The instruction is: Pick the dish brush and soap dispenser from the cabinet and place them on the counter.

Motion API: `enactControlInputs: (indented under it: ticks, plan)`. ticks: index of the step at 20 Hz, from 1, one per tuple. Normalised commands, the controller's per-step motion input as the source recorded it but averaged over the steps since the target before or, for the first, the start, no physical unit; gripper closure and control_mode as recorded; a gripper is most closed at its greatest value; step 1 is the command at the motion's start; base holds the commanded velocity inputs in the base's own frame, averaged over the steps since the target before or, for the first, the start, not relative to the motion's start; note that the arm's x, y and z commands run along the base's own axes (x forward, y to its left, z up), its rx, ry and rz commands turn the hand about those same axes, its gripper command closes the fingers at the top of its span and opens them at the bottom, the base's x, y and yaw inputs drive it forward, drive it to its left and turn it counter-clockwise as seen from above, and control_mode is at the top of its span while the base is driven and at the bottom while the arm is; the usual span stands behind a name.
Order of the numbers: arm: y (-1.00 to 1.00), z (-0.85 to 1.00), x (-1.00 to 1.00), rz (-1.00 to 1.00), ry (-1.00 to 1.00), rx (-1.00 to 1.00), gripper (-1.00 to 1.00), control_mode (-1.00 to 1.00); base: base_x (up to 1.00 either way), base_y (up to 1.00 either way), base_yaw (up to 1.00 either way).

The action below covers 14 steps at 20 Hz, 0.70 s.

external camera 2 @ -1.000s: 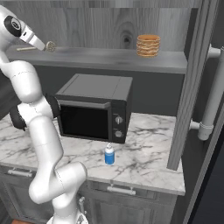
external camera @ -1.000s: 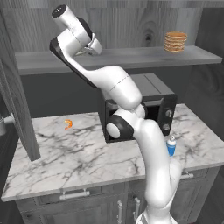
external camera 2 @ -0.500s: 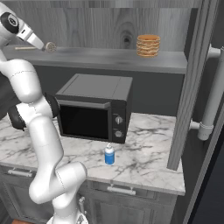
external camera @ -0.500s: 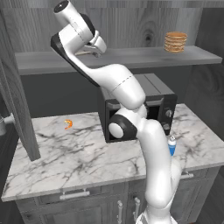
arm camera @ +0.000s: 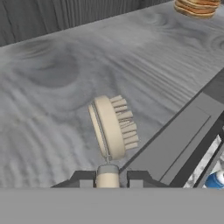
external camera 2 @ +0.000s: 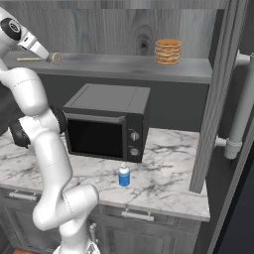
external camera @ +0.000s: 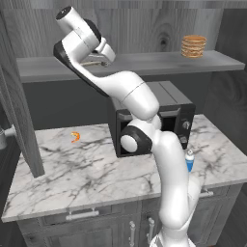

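Claw point(arm camera: 107, 176) clenched on the handle of the dish brush point(arm camera: 114, 127), just behind the round head; bristles point to the right in the hand view. The brush is up at the grey shelf point(external camera 2: 124, 67) of the cabinet point(external camera: 19, 120), near the shelf's left end. In the right base view its head sits low over the shelf board; cannot tell whether it touches or has cleared it.

Soap dispenser point(external camera 2: 124, 175) stands upright on the worktop point(external camera 2: 163, 168), near the front edge, just in front of the microwave point(external camera 2: 106, 121). That half of the task looks done.

Step in hand, as I judge it: carry the brush out of the cabinet and down to the worktop.

How to do it well:
- Raise slightly first, so the bristles do not drag on the shelf.
- Draw straight out over the shelf's front edge before descending; the microwave top lies directly below.
- Mind the open door panel at the left of the left base view.
- Set down on bare marble toward the worktop's left side, apart from the small orange item point(external camera: 75, 137) and the dispenser.
- Grip is near one end; slow swings, since the stick could pivot.
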Motion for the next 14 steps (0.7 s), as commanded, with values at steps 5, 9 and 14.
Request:
enactControlInputs:
  ticks: [5,9,14]
  plan:
    - [-0.05,-0.19,-0.02,0.13,-0.15,0.0,1.0,-1.0,0.0,0.0,0.0]
    - [-0.11,-0.11,-0.02,0.18,-0.22,0.0,1.0,-1.0,0.0,0.0,0.0]
    - [-0.21,-0.11,-0.17,0.2,-0.25,0.0,1.0,-1.0,0.0,0.0,0.0]
